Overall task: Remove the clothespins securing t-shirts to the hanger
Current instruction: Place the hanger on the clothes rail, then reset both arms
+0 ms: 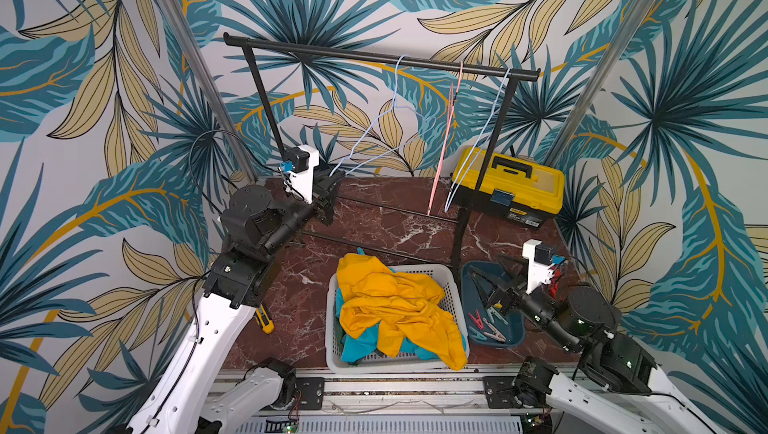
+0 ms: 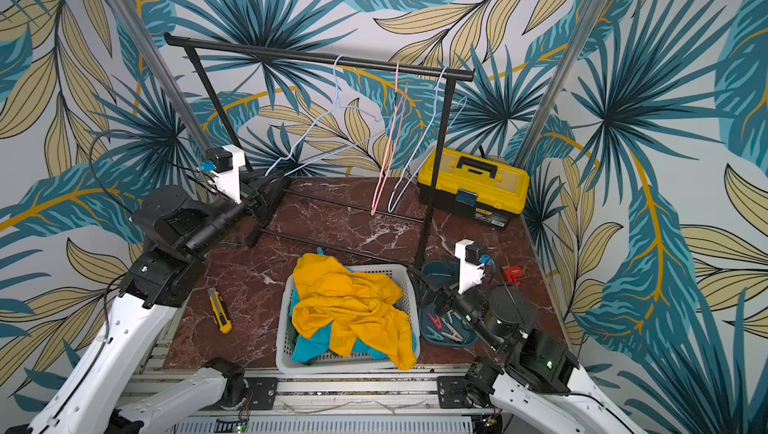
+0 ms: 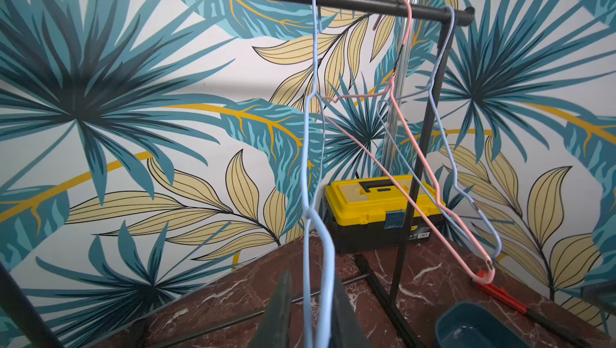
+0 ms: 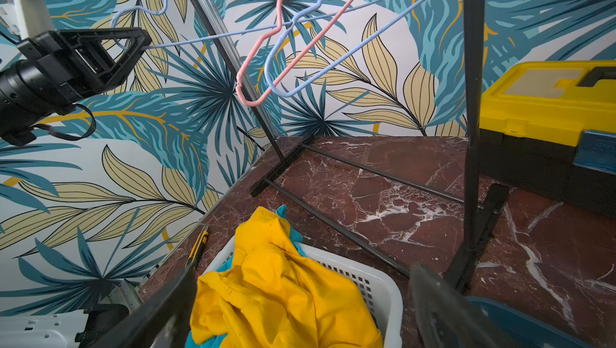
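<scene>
Marble table (image 1: pixel 395 219): shirts (image 1: pixel 395 311) in basket (image 1: pixel 332 328) at 6 o'clock, clothespins (image 1: pixel 484 323) in tray (image 1: pixel 517 338) at 4. Left gripper (image 3: pixel 311 296) holds blue hanger (image 3: pixel 332 256), jaws closed on it; right gripper (image 1: pixel 485 266) spread wide, empty.

A staged robot lab cell: leaf-print backdrop panels (image 1: pixel 83 78) wall in a marble-look desk (image 1: pixel 395 219), arm bases (image 1: pixel 286 386) bolted to aluminium rail (image 1: pixel 395 388), garment rack (image 1: pixel 332 51) beside the left hand (image 1: pixel 332 186)
</scene>
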Robot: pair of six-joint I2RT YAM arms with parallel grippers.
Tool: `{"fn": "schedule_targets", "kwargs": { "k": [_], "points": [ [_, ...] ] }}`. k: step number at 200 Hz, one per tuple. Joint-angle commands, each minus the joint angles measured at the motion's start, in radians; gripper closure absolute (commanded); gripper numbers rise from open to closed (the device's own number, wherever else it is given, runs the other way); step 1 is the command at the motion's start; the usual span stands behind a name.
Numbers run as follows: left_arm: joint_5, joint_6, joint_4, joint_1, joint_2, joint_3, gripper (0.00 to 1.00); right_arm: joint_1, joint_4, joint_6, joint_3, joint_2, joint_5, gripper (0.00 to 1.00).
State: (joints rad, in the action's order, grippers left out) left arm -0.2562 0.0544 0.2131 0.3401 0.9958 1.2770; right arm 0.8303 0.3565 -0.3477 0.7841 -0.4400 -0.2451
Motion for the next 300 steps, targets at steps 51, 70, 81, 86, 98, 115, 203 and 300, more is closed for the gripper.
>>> {"fn": "schedule_targets", "kwargs": {
  "k": [51, 70, 81, 86, 98, 115, 203, 300],
  "points": [
    [0.018, 0.081, -0.021, -0.003, -0.028, -0.140, 0.00, 0.001, -0.042, -0.007, -0.035, -0.002, 0.010, 0.01],
    [0.064, 0.091, -0.021, -0.003, -0.018, -0.188, 0.00, 0.001, -0.044, -0.007, -0.046, 0.000, 0.007, 0.00],
    [0.110, 0.100, -0.021, -0.003, -0.008, -0.220, 0.01, 0.001, -0.045, -0.007, -0.052, 0.004, 0.006, 0.01],
    [0.134, 0.098, -0.021, -0.005, -0.003, -0.234, 0.00, 0.001, -0.045, -0.006, -0.056, 0.007, 0.007, 0.01],
    [0.189, 0.092, -0.023, -0.004, 0.011, -0.272, 0.01, 0.001, -0.042, -0.004, -0.061, 0.010, 0.002, 0.01],
    [0.250, 0.091, -0.021, -0.007, 0.046, -0.312, 0.00, 0.001, -0.037, -0.002, -0.070, 0.018, -0.006, 0.00],
    [0.437, 0.220, -0.231, -0.273, 0.165, -0.554, 0.00, 0.001, 0.074, -0.048, -0.083, 0.080, -0.182, 0.00],
    [0.339, 0.066, -0.812, -0.417, 0.401, -0.807, 0.00, 0.001, 0.183, -0.112, -0.092, 0.065, -0.469, 0.01]
  ]
}}
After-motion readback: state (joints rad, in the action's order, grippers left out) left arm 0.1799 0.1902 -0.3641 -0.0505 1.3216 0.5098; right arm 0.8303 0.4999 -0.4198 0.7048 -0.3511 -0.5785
